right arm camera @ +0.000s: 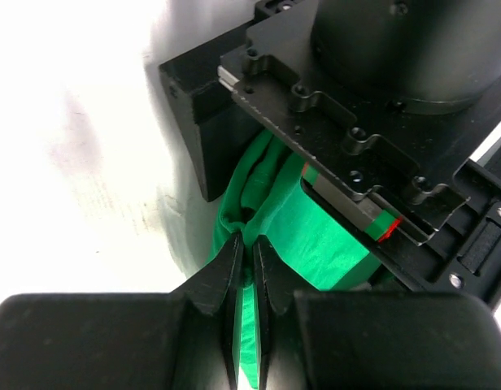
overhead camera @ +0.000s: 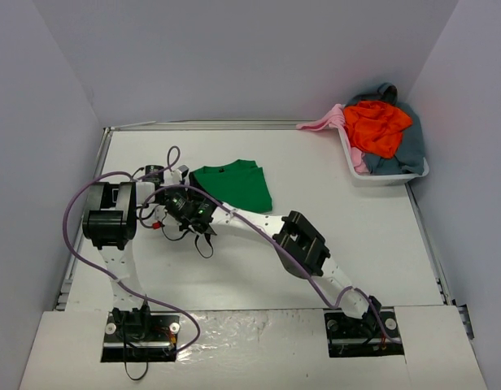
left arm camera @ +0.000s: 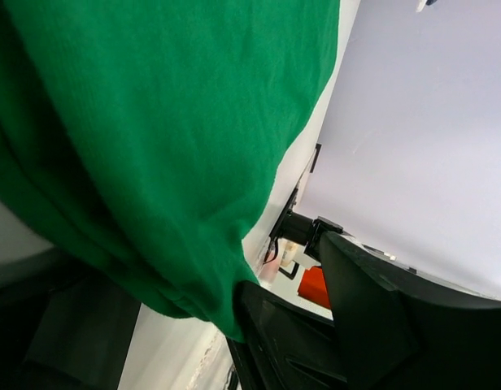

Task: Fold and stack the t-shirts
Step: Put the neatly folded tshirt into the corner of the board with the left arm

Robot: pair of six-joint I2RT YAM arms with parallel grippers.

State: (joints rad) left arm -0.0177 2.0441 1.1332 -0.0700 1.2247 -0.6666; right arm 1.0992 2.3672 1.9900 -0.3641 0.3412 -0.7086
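Observation:
A bright green t-shirt (overhead camera: 233, 185) lies folded in a rough square on the white table, left of centre. Both grippers meet at its near left corner. My right gripper (right arm camera: 250, 244) is shut on a bunched edge of the green cloth (right arm camera: 315, 240). My left gripper (overhead camera: 174, 180) stands with its jaws wide apart, and green cloth (left arm camera: 153, 122) drapes between them, over the dark finger (left arm camera: 275, 333). More t-shirts, orange-red (overhead camera: 377, 126), grey-blue (overhead camera: 407, 150) and pale pink (overhead camera: 324, 122), are heaped at the back right.
The heap of shirts sits in a white plastic tub (overhead camera: 389, 177) in the back right corner, with the pink one hanging over its rim. Purple cables (overhead camera: 80, 203) loop round the left arm. Grey walls close the table on three sides.

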